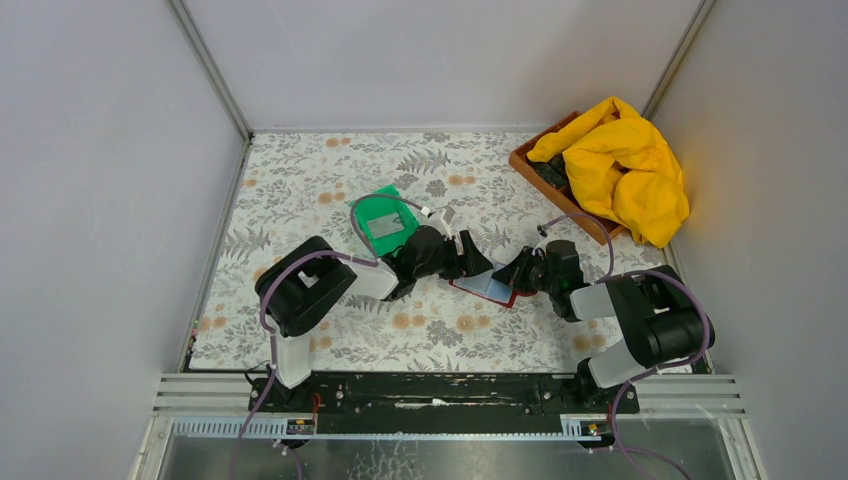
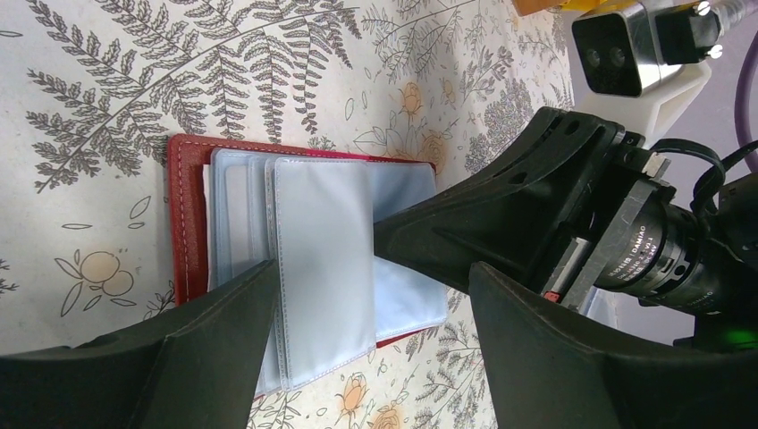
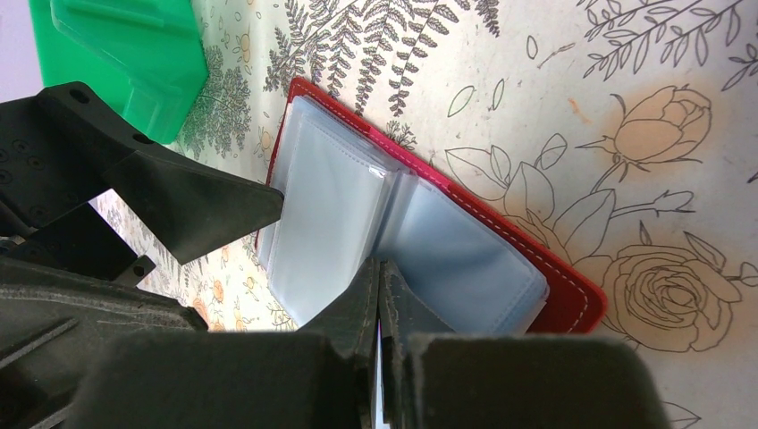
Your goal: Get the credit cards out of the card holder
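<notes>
The card holder (image 1: 494, 295), dark red, lies open on the floral cloth between both grippers, its pale blue sleeves fanned out (image 2: 322, 259). No card shows in the sleeves that face up. My left gripper (image 2: 374, 268) hovers open over the holder's far edge, a finger (image 2: 206, 349) on each side and nothing between them. My right gripper (image 3: 377, 268) is shut, and its tips press on the sleeves near the holder's fold (image 3: 420, 223). One grey-silver credit card (image 1: 385, 225) lies in the green bin (image 1: 372, 206).
A corner of the green bin (image 3: 125, 54) sits just behind the left arm. A wooden tray (image 1: 527, 165) holding a yellow cloth (image 1: 625, 165) stands at the back right. Grey walls close in the table on three sides.
</notes>
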You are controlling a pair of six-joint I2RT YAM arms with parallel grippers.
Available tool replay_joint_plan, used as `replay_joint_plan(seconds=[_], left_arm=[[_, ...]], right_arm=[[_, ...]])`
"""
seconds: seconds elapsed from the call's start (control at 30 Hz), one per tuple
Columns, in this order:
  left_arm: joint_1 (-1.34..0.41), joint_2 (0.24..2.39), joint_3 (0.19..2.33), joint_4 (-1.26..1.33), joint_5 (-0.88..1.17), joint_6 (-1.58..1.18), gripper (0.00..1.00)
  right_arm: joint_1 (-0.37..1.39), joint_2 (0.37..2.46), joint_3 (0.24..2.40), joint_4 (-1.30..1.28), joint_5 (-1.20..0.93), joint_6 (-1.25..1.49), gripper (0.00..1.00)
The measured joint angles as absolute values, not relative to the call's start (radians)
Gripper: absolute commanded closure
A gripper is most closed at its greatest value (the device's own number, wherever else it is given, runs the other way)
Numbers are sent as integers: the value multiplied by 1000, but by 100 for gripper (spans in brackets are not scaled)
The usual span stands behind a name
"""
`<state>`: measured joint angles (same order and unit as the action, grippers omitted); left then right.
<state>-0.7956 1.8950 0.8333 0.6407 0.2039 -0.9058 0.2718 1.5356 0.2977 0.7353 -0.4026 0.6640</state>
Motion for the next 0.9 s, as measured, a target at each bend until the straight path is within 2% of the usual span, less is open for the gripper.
replay_joint_plan(seconds=[0.9], left_arm=[[-800,1895,833,657,272,-984,16]], right_arm=[[253,1542,306,744,-375,659,100]])
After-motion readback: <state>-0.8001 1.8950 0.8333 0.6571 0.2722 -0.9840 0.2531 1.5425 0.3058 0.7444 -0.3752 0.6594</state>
